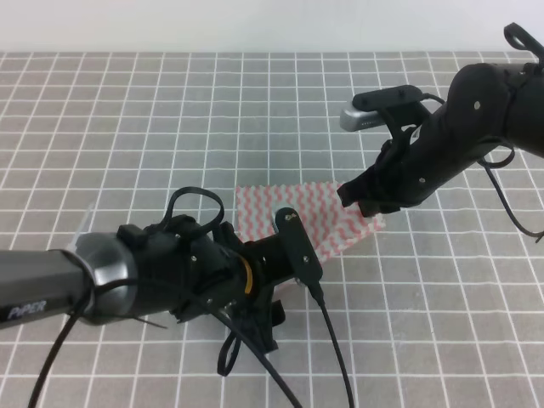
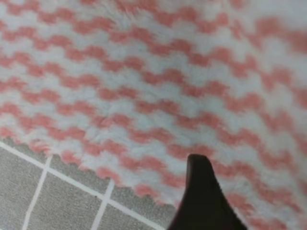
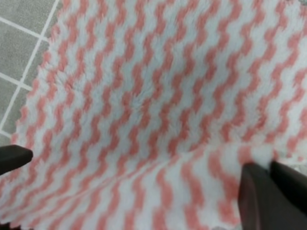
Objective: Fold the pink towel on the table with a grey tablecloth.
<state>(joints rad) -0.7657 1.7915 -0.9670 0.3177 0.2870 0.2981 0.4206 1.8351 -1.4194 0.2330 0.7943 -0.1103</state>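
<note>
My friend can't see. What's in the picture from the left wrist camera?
A fuzzy pink towel with pink-and-white zigzag stripes fills most of the picture. A grey tablecloth with white lines shows at bottom left, and one dark claw fingertip pokes up from the bottom.

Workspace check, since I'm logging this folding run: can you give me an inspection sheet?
Surface: table with a grey tablecloth, white grid, flat.
Job's things: pink towel lies mid-table, partly hidden by both arms.
Clutter: nothing seen.
Grippers: left gripper low at the towel's near edge, one finger showing; right gripper at the towel's far right corner, fingers over cloth; grip unclear.
Cables: black cables trail from the left arm.
Surroundings: pale wall behind.
</note>
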